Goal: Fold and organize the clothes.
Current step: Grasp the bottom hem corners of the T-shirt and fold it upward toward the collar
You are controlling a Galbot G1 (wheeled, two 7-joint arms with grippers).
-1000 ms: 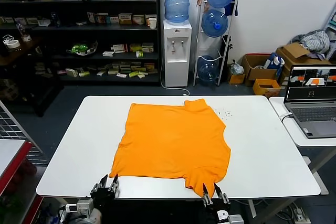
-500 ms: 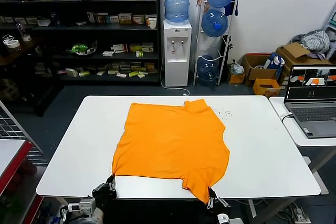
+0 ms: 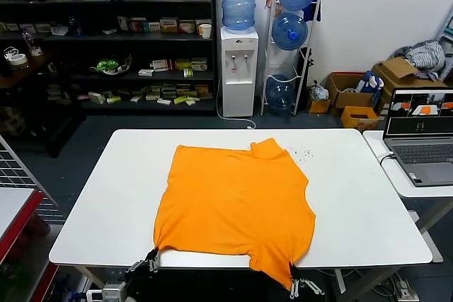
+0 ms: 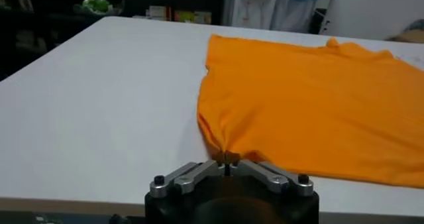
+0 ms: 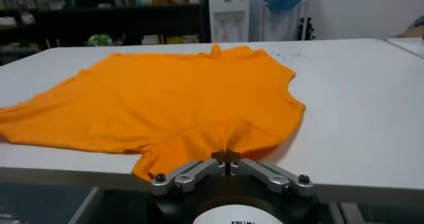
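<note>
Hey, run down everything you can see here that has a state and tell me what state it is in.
Orange T-shirt: spread on the white table, near edge pulled over the table's front edge.
Left hand: shut on the shirt's near left corner.
Right hand: shut on the shirt's near right part.
Laptop: open, screen lit.

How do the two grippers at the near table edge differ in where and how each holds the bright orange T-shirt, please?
The left gripper pinches the bright orange T-shirt's corner over the white table, puckering it tightly. The right gripper grips the other near corner where the cloth hangs past the table edge, and in the head view it sits lower. Both are shut on fabric at the near edge.
</note>
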